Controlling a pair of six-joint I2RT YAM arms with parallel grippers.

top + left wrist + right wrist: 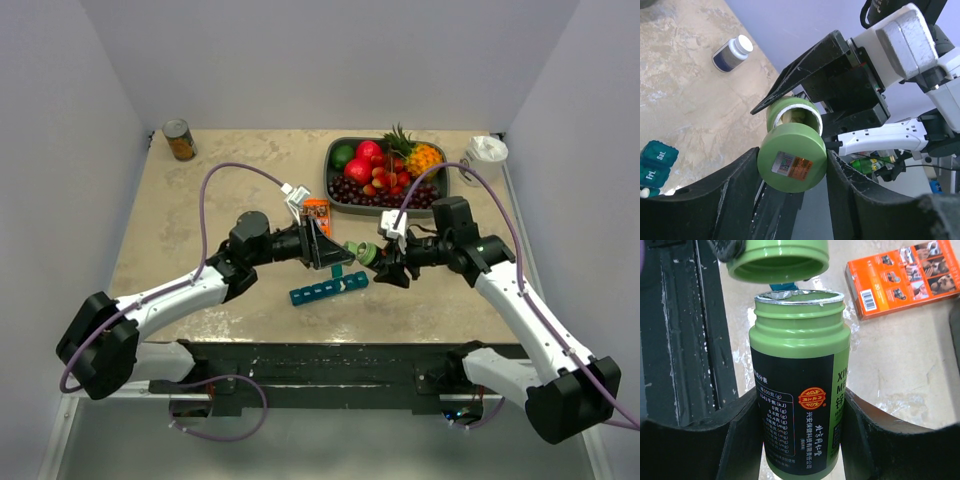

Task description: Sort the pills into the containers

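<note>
The teal-blue pill organiser (328, 288) lies on the table below both grippers, one lid open; its end shows in the left wrist view (655, 159). My right gripper (386, 262) (800, 412) is shut on the small green bottle (800, 390), label facing the camera. The bottle's mouth is uncovered, with torn foil at the rim. My left gripper (336, 252) (792, 167) is shut on the green cap (792, 160) (777, 260). The cap is held just off the bottle's mouth (794, 112), apart from it. No pills show clearly.
An orange box (317, 212) (910, 275) lies just behind the grippers. A dark tray of fruit (345, 195) stands at the back right, a tin can (179, 140) at the back left, a white object (487, 150) in the far right corner. A dark bottle with a white cap (732, 52) stands upright.
</note>
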